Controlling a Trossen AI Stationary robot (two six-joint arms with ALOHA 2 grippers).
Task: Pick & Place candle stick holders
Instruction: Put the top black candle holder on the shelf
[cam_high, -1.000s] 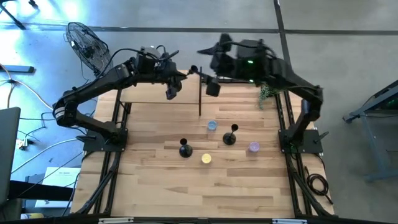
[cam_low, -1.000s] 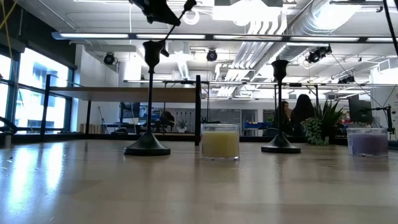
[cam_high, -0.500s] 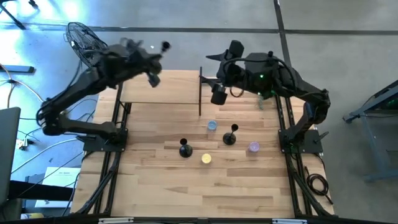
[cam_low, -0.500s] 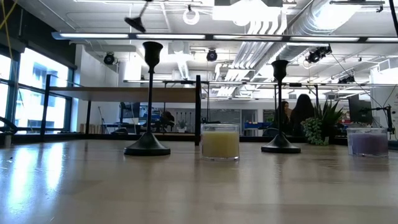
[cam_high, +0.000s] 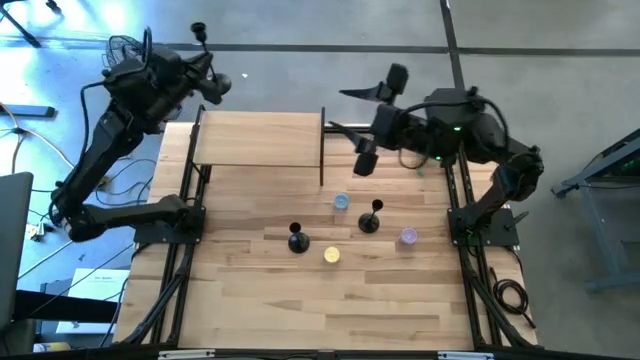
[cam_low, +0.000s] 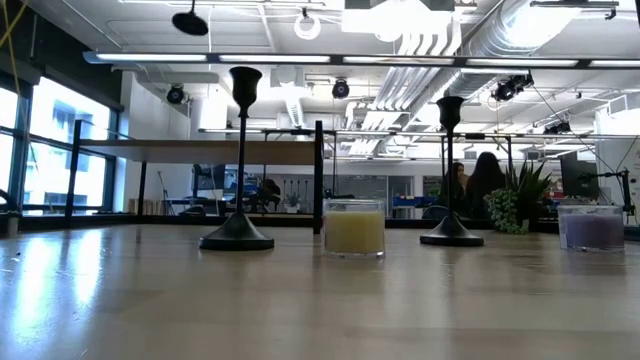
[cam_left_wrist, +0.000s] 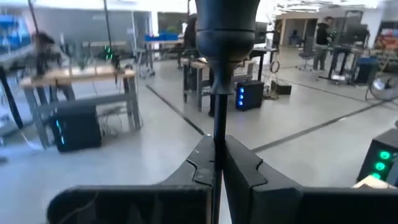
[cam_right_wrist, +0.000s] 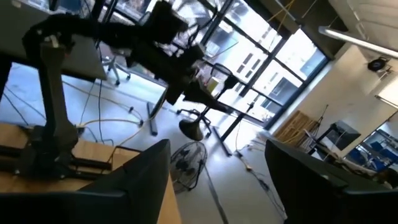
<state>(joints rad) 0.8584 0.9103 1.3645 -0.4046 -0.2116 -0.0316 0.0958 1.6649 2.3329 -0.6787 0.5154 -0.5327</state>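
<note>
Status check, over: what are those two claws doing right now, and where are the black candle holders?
Left claw shut on one black candlestick holder, lifted off-table. Right claw empty above back. Two holders stand mid-table.

No text, label, brand, number or sign can be read in any of the views. Nothing legible stands on the arms, the worktop or the things on it. The room behind is too far off and too blurred to make out any lettering.
</note>
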